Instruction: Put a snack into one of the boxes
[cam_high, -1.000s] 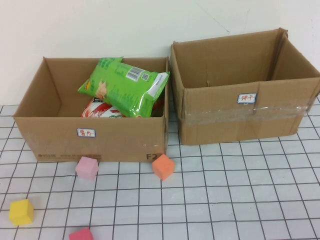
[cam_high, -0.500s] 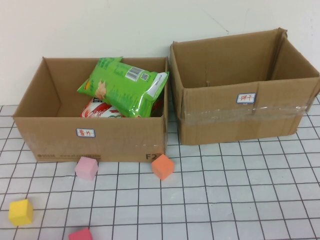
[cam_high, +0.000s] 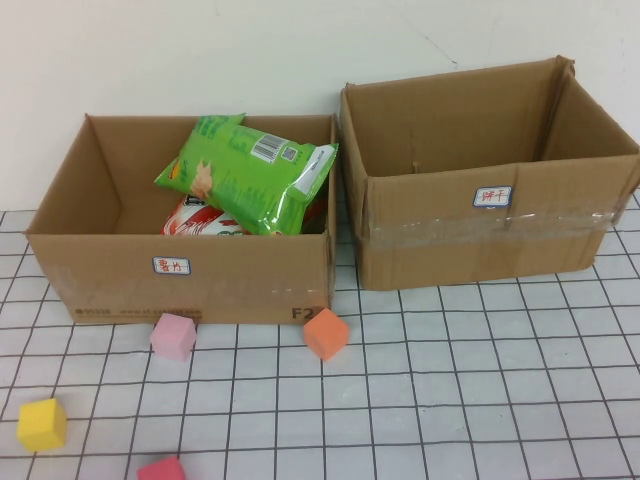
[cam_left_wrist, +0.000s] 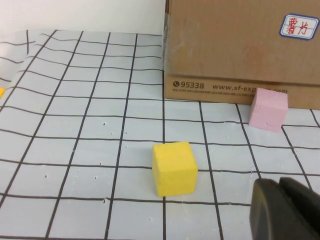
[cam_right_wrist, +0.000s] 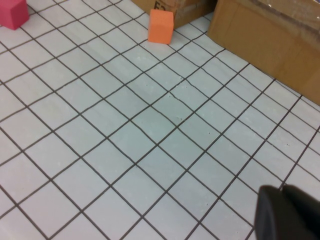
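1. The table carries a white cloth with a black grid, and everything stands on it.
2. The right box is open at the top, set against the far wall, with a small label on its front. Its floor is hidden by the front wall.
3. The left box stands just beside it, also open and labelled.
4. A green snack bag lies tilted inside the left box, its top above the rim, resting on a red and white snack bag.
5. An orange cube sits at the left box's front right corner; a pink cube sits near its front wall.
6. A yellow cube and a red cube lie nearer the robot, well apart from the boxes.
7. The left hand hovers low near the yellow cube; it is shut and empty.
8. The right hand hangs over bare grid; it is shut and empty too.
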